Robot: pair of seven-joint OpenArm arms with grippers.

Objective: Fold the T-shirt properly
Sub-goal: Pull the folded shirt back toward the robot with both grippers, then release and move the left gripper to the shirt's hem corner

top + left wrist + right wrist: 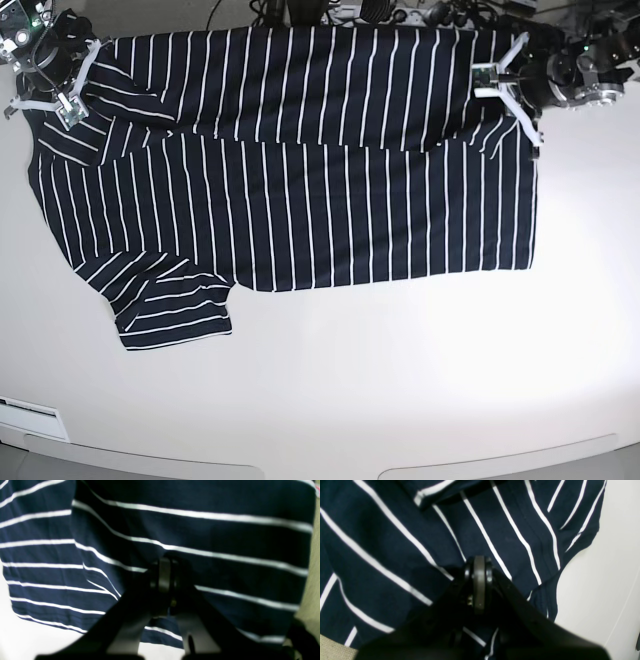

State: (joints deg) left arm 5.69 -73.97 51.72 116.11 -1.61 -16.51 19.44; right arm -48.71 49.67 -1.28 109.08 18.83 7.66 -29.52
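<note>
The T-shirt [300, 210], dark navy with thin white stripes, lies spread across the white table [400, 380], collar end to the left. Its far long edge is folded over toward the middle, and one sleeve [175, 310] sticks out at the front left. My left gripper [487, 80] is at the far right corner of the folded band, shut on the cloth; the left wrist view shows its tips [163, 576] pinched together in the striped cloth [225, 542]. My right gripper [66, 110] is at the far left corner, and its tips [479, 580] are likewise shut on the shirt [395, 542].
Cables and equipment [330, 12] line the table's far edge behind the shirt. A white label [30, 415] sits at the front left near the table's curved front edge. A beige surface shows beside the cloth in the left wrist view [312, 580].
</note>
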